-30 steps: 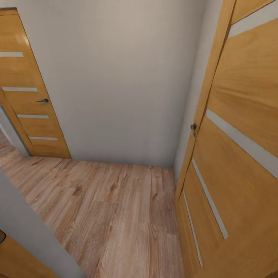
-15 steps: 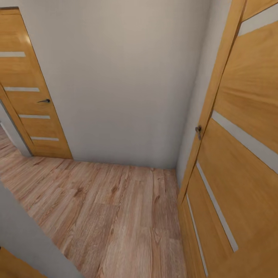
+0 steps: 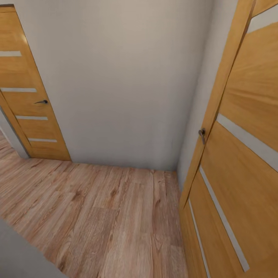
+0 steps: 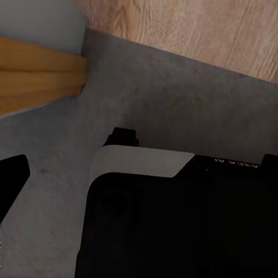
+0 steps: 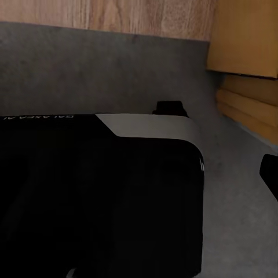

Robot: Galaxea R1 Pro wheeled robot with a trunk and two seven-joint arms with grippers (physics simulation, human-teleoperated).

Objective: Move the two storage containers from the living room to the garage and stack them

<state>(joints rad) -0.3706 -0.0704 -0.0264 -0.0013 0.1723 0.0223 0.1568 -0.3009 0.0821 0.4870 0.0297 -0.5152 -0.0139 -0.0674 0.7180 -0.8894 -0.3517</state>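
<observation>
Head view: grainy wood plank floor (image 3: 108, 216), smooth grey wall (image 3: 123, 85), slatted honey-wood doors upper left (image 3: 27, 100) and right (image 3: 239, 154). Hand states: cannot tell.

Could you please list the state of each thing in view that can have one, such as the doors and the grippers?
Light-wood door with pale stripes on the left: shut in its frame, dark handle level.
Light-wood door with pale stripes on the right: swung open, broad face towards the camera, metal handle near its far edge.
Left gripper: one dark fingertip shows; open or shut cannot be told.
Right gripper: one dark fingertip shows; cannot be told.
</observation>
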